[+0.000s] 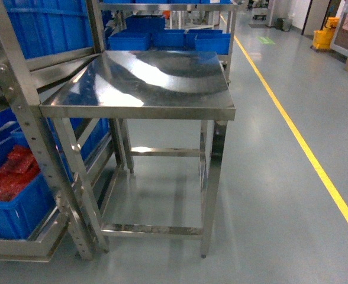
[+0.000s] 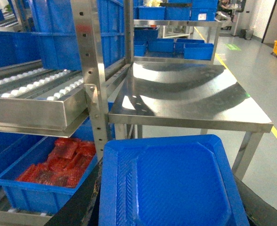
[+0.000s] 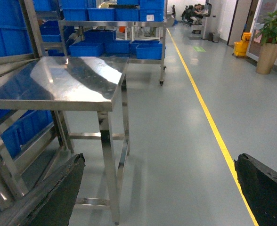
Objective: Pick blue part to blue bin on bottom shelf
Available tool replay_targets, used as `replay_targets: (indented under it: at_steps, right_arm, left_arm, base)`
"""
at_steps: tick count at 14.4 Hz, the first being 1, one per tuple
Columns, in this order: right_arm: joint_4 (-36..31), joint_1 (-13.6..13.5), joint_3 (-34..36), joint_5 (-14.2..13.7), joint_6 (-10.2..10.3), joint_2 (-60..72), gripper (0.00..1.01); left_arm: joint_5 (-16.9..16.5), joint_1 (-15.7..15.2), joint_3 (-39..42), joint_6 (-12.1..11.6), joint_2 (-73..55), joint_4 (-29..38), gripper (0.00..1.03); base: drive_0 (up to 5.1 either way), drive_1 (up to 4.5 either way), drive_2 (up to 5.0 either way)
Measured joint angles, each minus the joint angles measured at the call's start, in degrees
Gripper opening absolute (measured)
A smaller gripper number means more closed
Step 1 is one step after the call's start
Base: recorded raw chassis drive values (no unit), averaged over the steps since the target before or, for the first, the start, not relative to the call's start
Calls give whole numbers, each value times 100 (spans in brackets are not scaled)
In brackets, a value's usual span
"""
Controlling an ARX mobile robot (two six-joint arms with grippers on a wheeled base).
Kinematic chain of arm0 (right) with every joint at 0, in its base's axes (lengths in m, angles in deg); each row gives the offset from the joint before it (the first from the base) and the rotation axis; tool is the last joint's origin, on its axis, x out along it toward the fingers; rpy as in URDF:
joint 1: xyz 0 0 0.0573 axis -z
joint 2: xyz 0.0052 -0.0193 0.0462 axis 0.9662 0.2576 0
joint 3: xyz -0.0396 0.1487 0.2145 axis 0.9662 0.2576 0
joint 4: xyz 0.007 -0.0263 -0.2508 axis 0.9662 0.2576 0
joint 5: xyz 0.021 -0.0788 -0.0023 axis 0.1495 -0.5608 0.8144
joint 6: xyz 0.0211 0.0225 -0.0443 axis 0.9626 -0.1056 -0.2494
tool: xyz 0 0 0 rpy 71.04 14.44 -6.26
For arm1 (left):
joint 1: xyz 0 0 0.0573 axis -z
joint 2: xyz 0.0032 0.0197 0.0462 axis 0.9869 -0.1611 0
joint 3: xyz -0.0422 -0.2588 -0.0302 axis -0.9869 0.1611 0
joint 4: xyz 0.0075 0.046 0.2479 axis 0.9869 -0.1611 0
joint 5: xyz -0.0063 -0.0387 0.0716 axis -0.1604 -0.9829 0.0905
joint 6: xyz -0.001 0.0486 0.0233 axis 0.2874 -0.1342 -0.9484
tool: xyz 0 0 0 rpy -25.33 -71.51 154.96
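Note:
A blue part (image 2: 176, 174), a shallow square tray with a textured inside, fills the bottom of the left wrist view. My left gripper (image 2: 171, 207) is shut on it, with a black finger against each side edge. Down to its left, a blue bin (image 2: 49, 181) holding red pieces stands on the bottom shelf (image 2: 16, 217) of the steel rack. The head view has the same blue bin (image 1: 14, 201) at lower left and neither gripper. My right gripper (image 3: 155, 188) is open over bare floor, nothing between its black fingers (image 3: 49, 193).
A steel table (image 1: 144, 83) stands right of the rack upright (image 2: 93, 70). A roller level (image 2: 30, 87) sits above the bin. More blue bins (image 1: 168, 38) stand on racks behind. A yellow floor line (image 1: 298, 136) runs along the right, over open grey floor.

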State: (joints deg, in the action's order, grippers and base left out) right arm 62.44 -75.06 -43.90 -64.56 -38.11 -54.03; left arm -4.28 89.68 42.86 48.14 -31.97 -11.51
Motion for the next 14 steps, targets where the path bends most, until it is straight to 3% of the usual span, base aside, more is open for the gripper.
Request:
replay_targets:
  at_steps: [4, 14]
  right_arm:
    - [2, 0, 0, 0, 0, 0, 98]
    - [-20, 0, 0, 0, 0, 0, 98]
  left_arm:
    - [4, 0, 2, 0, -31, -7, 44]
    - [4, 2, 2, 0, -4, -20, 44]
  base:
    - [0, 0, 0]
    - [-479, 338, 160]
